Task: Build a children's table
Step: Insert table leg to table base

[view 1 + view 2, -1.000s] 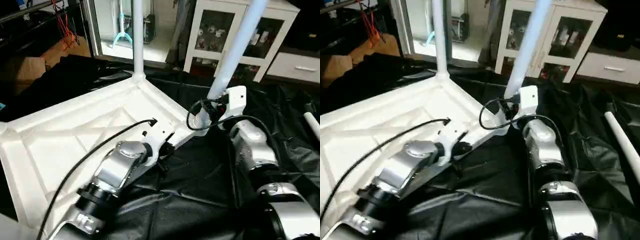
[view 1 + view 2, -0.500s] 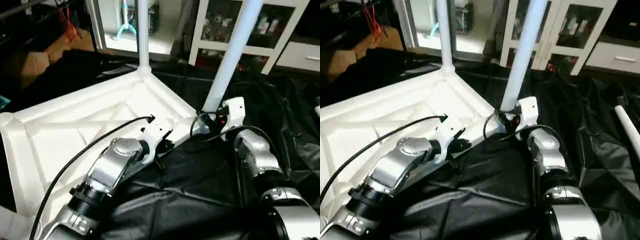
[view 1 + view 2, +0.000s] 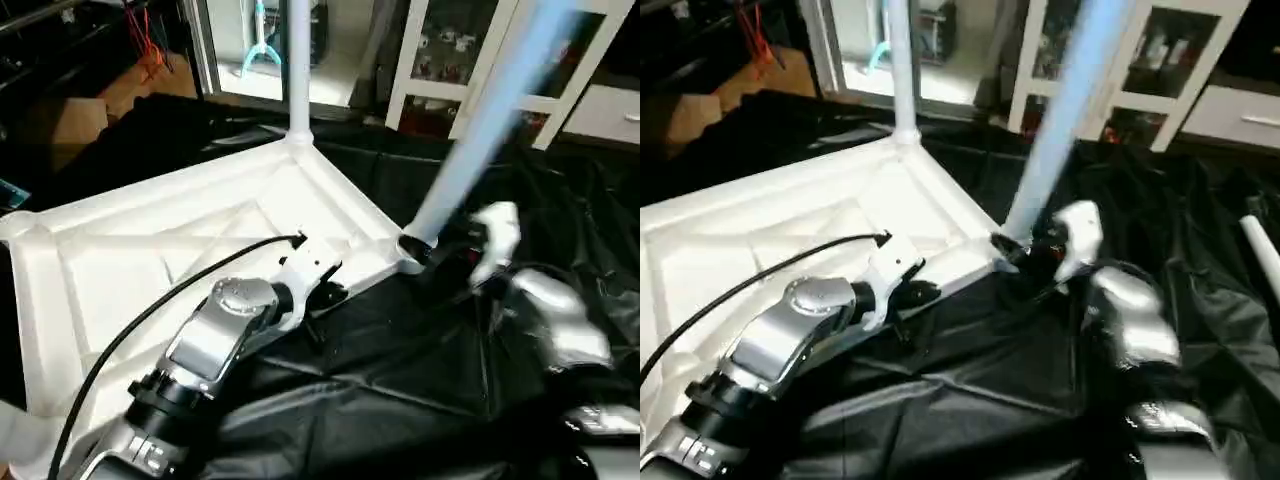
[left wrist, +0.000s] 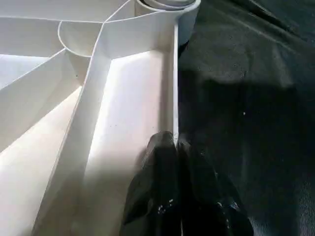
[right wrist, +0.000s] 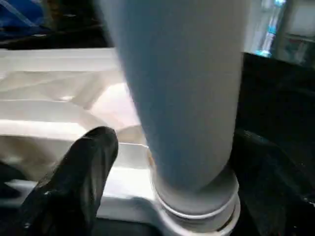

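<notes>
The white tabletop (image 3: 150, 260) lies upside down on the black cloth, ribs up. One white leg (image 3: 298, 60) stands upright in the far corner socket. A second leg (image 3: 480, 120) leans to the right in the near right corner socket (image 3: 412, 250). My right gripper (image 3: 436, 254) is at that leg's base and is open, with one black finger (image 5: 74, 187) standing clear of the leg (image 5: 182, 88). My left gripper (image 4: 174, 147) is shut on the tabletop's near rim (image 4: 174, 73), a little left of that socket. A loose leg (image 3: 1262, 240) lies on the cloth at the far right.
Black cloth (image 3: 400, 380) covers the floor under and around the tabletop. A white cabinet with glass doors (image 3: 470, 60) stands behind the legs. A cardboard box (image 3: 70, 120) sits at the far left. A black cable (image 3: 180, 285) runs along my left arm over the tabletop.
My right gripper's jaws have spread off the near leg and the hand has drawn back slightly to the right. That leg now leans further right. My left gripper has kept its hold.
</notes>
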`<state>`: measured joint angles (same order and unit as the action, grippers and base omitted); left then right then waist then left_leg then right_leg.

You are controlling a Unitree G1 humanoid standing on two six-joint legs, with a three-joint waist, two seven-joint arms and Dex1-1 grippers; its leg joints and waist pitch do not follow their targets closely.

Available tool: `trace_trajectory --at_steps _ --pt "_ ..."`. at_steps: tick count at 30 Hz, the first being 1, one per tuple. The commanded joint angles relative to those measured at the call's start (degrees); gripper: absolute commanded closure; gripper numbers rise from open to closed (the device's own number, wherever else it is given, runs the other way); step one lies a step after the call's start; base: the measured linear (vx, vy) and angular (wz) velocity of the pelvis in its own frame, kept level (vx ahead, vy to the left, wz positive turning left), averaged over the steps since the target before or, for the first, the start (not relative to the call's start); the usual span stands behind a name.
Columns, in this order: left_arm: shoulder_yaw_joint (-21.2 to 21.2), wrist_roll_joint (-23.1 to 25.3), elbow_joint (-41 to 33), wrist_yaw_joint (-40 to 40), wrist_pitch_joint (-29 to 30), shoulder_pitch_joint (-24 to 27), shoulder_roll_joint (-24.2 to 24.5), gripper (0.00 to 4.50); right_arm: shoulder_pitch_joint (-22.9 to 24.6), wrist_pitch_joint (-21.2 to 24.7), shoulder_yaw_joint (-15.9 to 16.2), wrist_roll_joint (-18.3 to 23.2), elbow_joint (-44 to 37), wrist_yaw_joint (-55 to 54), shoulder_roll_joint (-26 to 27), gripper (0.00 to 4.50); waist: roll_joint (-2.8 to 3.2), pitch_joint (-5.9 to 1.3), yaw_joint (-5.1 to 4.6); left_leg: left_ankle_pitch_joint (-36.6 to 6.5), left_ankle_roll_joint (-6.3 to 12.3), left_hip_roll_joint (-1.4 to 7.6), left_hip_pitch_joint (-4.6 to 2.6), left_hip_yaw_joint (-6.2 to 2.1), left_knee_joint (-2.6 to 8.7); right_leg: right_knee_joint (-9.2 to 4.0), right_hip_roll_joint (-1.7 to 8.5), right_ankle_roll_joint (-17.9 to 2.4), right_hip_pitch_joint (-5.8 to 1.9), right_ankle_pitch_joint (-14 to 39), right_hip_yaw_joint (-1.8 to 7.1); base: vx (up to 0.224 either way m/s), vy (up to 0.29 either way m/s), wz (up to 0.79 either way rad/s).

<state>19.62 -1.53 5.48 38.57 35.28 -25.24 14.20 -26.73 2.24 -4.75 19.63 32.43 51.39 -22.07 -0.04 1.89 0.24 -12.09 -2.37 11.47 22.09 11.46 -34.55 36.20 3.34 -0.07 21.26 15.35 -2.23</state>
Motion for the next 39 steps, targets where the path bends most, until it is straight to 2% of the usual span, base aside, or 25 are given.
trace_trajectory --at_steps 1,3,4,5,8,10,13,16,20,21,22,24,25,26,27,28,29,30,31,33,34,36,37,38,39 --pt "0.8 0.6 1.5 0.9 -1.5 0.5 1.3 4.50 2.1 2.7 -1.4 1.9 -4.6 3.1 -2.9 0.65 0.05 -3.04 0.48 3.2 8.99 2.47 -1.08 -1.38 2.97 -2.76 4.12 -16.7 -2.90 -21.4 2.25 0.000 0.000 0.00" --pt "1.0 0.6 1.8 1.4 -1.7 0.6 1.6 4.50 3.4 3.6 -2.2 2.4 -6.1 4.3 -4.7 0.65 -0.04 -3.02 0.58 2.4 8.65 2.50 -1.22 -1.33 2.85 -2.95 4.01 -16.6 -2.96 -21.0 2.35 0.000 0.000 0.00" --pt "1.1 0.5 1.9 1.6 -1.8 0.6 1.6 4.50 3.7 3.8 -2.7 2.6 -6.0 4.0 -5.0 0.65 0.36 -3.17 0.59 2.8 8.42 2.41 -1.13 -1.37 2.81 -2.77 4.11 -16.9 -2.97 -21.4 2.32 0.000 0.000 0.00" --pt "1.6 0.5 2.1 2.3 -2.2 0.6 1.6 4.50 4.0 3.5 -3.4 2.0 -5.6 2.7 -5.2 0.65 0.06 -3.12 0.49 2.8 8.30 2.33 -1.07 -1.30 2.79 -2.86 4.06 -17.1 -2.97 -21.5 2.31 0.000 0.000 0.00" --pt "2.0 0.4 1.8 2.9 -2.5 0.7 1.6 4.50 4.2 5.0 -4.1 3.1 -6.3 1.8 -4.6 0.65 0.08 -3.09 0.27 2.0 8.21 2.25 -1.02 -1.30 2.74 -2.95 4.08 -17.6 -2.92 -19.3 2.27 0.000 0.000 0.00" --pt "2.1 0.3 1.6 3.0 -2.6 0.9 1.6 4.50 4.4 6.5 -4.3 4.6 -7.3 2.0 -4.1 0.65 0.13 -3.09 0.39 1.8 8.19 2.30 -1.04 -1.32 2.71 -2.97 4.08 -17.7 -2.88 -17.6 2.30 0.000 0.000 0.00" --pt "2.5 0.5 1.2 3.1 -2.9 1.6 2.2 4.50 5.8 5.7 -3.2 4.8 -9.2 3.9 -4.0 0.65 0.03 -3.21 0.60 2.8 8.83 2.42 -1.04 -1.37 2.55 -2.70 4.17 -17.4 -2.86 -18.5 2.31 0.000 0.000 0.00" --pt "2.8 0.6 0.5 3.3 -3.0 2.5 2.5 4.50 6.6 5.4 -3.5 3.3 -8.1 2.3 -4.0 0.65 0.00 -3.17 0.88 3.5 8.95 2.44 -1.05 -1.36 2.53 -2.62 4.19 -17.5 -2.74 -18.9 2.26 0.000 0.000 0.00" --pt "4.1 1.2 -0.1 4.0 -4.2 3.8 2.8 4.50 8.0 2.2 -3.7 -3.2 -0.7 -5.9 -5.6 0.65 -0.16 -3.08 1.17 2.9 7.63 2.28 -1.16 -1.21 2.48 -2.83 4.14 -17.3 -2.59 -15.7 2.26 0.000 0.000 0.00" --pt "4.7 1.4 0.1 4.3 -6.0 4.5 2.9 4.50 8.9 1.9 -5.0 -4.5 1.5 -10.8 -5.7 0.65 0.56 -3.03 1.41 3.1 6.99 2.26 -1.26 -1.28 2.50 -2.87 4.14 -17.2 -2.43 -14.8 2.26 0.000 0.000 0.00" --pt "5.1 1.9 1.2 3.8 -7.9 5.5 2.7 4.50 9.9 2.2 -7.4 -3.6 1.6 -15.3 -4.2 0.65 1.73 -3.06 1.78 3.3 6.05 2.21 -1.39 -1.39 2.40 -2.86 4.20 -16.9 -2.31 -14.8 2.31 0.000 0.000 0.00" --pt "5.0 3.2 3.3 1.9 -10.8 5.9 2.4 4.50 10.9 2.4 -9.6 -1.5 -0.4 -17.5 -2.0 0.65 0.90 -3.05 1.54 2.0 5.58 2.17 -1.24 -1.32 2.59 -3.03 3.98 -16.3 -2.64 -16.5 2.36 0.000 0.000 0.00" --pt "4.7 4.0 4.8 0.0 -13.0 6.1 2.0 4.50 11.6 2.2 -10.5 -0.4 -2.3 -18.3 -0.5 0.65 1.21 -3.03 1.53 0.1 5.52 1.99 -1.27 -1.31 2.59 -3.20 3.99 -15.8 -2.62 -15.6 2.30 0.000 0.000 0.00" --pt "2.8 3.3 6.0 -1.7 -13.8 5.7 0.9 4.50 12.1 1.3 -10.3 -0.5 -4.1 -18.5 0.5 0.65 3.11 -2.97 1.57 -2.1 5.10 1.97 -1.15 -1.67 2.72 -3.08 4.31 -15.5 -2.64 -13.1 2.20 0.000 0.000 0.00" --pt "0.4 1.9 7.0 -2.5 -14.6 4.7 -0.1 4.23 12.5 0.0 -10.1 -0.6 -6.1 -18.9 1.8 0.63 2.02 -2.64 0.97 -5.0 4.60 2.08 -1.13 -1.45 2.98 -3.87 4.07 -14.9 -2.52 -9.4 2.15 0.000 0.000 0.00" --pt "-0.3 1.3 7.1 -2.4 -14.9 4.2 -0.2 4.06 12.5 -0.4 -10.1 -0.6 -6.7 -19.0 2.3 0.62 3.33 -2.67 1.22 -6.0 3.92 2.00 -1.27 -1.67 3.07 -3.83 4.24 -14.8 -2.54 -7.5 2.07 0.000 0.000 0.00" --pt "-1.3 0.5 7.2 -2.0 -15.5 3.4 -0.4 3.95 12.4 -1.1 -10.1 -0.4 -7.7 -19.1 3.0 0.62 2.65 -2.49 0.81 -8.2 3.48 1.94 -1.22 -1.54 3.20 -4.40 4.26 -14.2 -2.40 -3.0 2.16 0.000 0.000 0.00" --pt "-1.9 0.0 7.4 -1.0 -16.9 2.5 0.1 3.92 12.1 -1.9 -10.1 -0.4 -8.2 -19.9 3.8 0.62 4.84 -2.70 1.03 -8.6 2.97 1.95 -1.40 -1.84 3.20 -4.24 4.55 -14.1 -2.38 -1.4 2.08 0.000 0.000 0.00" --pt "-2.4 -0.5 7.5 0.0 -17.7 1.7 0.6 3.84 11.7 -2.6 -10.2 -0.4 -8.5 -20.8 4.4 0.62 4.39 -2.42 0.61 -10.2 2.39 1.92 -1.46 -1.71 3.27 -4.83 4.32 -13.8 -2.11 2.1 2.11 0.000 0.000 0.00" --pt "-3.9 -0.7 10.1 1.1 -20.4 -1.4 2.1 3.65 10.5 -3.5 -10.5 -0.5 -9.5 -24.0 5.7 0.62 5.62 -2.58 0.32 -8.6 1.97 1.70 -1.14 -1.89 3.19 -4.61 4.23 -13.7 -2.22 0.7 2.01 0.000 0.000 0.00" --pt "-4.7 -1.2 11.4 1.7 -20.9 -3.0 2.4 3.65 9.9 -3.5 -10.6 -0.7 -9.9 -25.4 6.0 0.62 5.52 -2.79 0.09 -6.9 2.36 1.51 -1.02 -1.81 3.00 -4.43 4.12 -13.6 -2.28 -1.0 1.98 0.000 0.000 0.00" --pt "-6.9 -1.9 16.8 2.1 -22.4 -8.2 3.4 3.45 8.1 -1.8 -11.0 -1.2 -9.9 -28.0 6.3 0.62 6.30 -3.00 0.08 -3.9 3.30 1.16 -0.97 -1.77 2.57 -4.12 3.98 -13.8 -2.23 -4.3 1.86 0.000 0.000 0.00" --pt "-7.2 -1.8 18.3 2.4 -22.8 -9.5 3.8 3.45 7.4 -1.5 -10.8 -1.8 -9.4 -28.7 6.3 0.62 6.25 -3.35 0.03 -0.9 4.00 1.00 -0.60 -1.94 2.29 -3.47 3.90 -13.9 -2.62 -8.6 1.73 0.000 0.000 0.00" --pt "-7.9 -1.4 20.8 1.6 -24.0 -11.8 4.0 3.39 6.2 -0.9 -10.8 -2.5 -8.5 -29.7 6.2 0.62 6.32 -3.59 0.08 2.3 5.28 0.89 -0.50 -2.05 1.95 -2.97 3.79 -13.8 -2.56 -13.9 1.65 0.000 0.000 0.00" --pt "-8.6 -1.3 23.0 1.3 -24.9 -13.7 4.2 3.26 5.1 -0.5 -10.7 -3.1 -7.7 -30.6 6.2 0.62 6.41 -3.63 0.07 3.4 5.86 0.83 -0.51 -2.05 1.80 -2.71 3.75 -13.8 -2.51 -16.1 1.61 0.000 0.000 0.00"
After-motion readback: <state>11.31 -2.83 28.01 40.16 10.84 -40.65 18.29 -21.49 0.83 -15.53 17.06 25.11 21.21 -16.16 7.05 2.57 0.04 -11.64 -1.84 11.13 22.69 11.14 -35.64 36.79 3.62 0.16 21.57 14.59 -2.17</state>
